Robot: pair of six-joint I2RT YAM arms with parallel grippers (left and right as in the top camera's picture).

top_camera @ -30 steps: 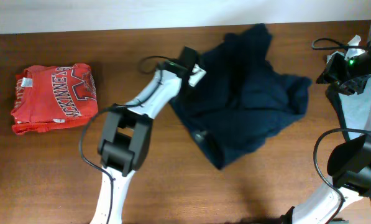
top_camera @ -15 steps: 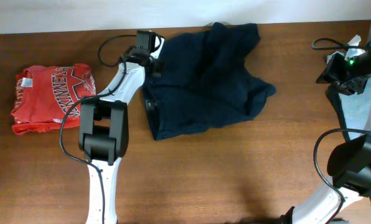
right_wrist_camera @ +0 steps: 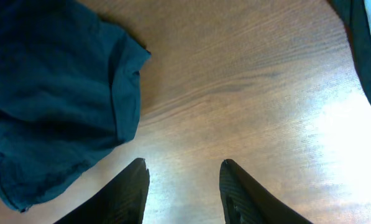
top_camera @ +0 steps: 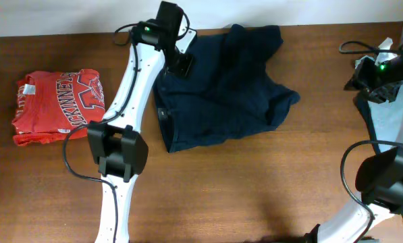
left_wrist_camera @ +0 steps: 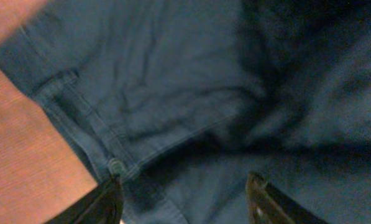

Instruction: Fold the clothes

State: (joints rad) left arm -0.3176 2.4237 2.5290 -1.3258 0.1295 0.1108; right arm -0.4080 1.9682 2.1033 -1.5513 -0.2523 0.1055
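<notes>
You are looking down on a brown wooden desk (top_camera: 255,196) that fills the overhead view. The clothes (top_camera: 221,88), one large, plain dark navy garment, lie crumpled against the desk's far edge, about midway along it. One corner reaches the far edge and a rumpled flap points towards the right side. In the left wrist view you can make out a stitched seam and a small rivet on this cloth.

Your left arm (top_camera: 130,88), white with black joints, stretches from the near edge up to the garment's left part. Your right arm (top_camera: 380,179) stands at the right edge, well apart from the navy cloth.

A folded red shirt (top_camera: 58,104) with white lettering sits near the left edge. A pale grey-blue cloth (top_camera: 389,125) lies at the right edge, partly under the right arm.

The left gripper (left_wrist_camera: 185,205) hangs over the navy garment with its fingers spread, grasping nothing. The right gripper (right_wrist_camera: 182,193) is also released, its fingers parted above bare wood, with the garment well off to its left.
</notes>
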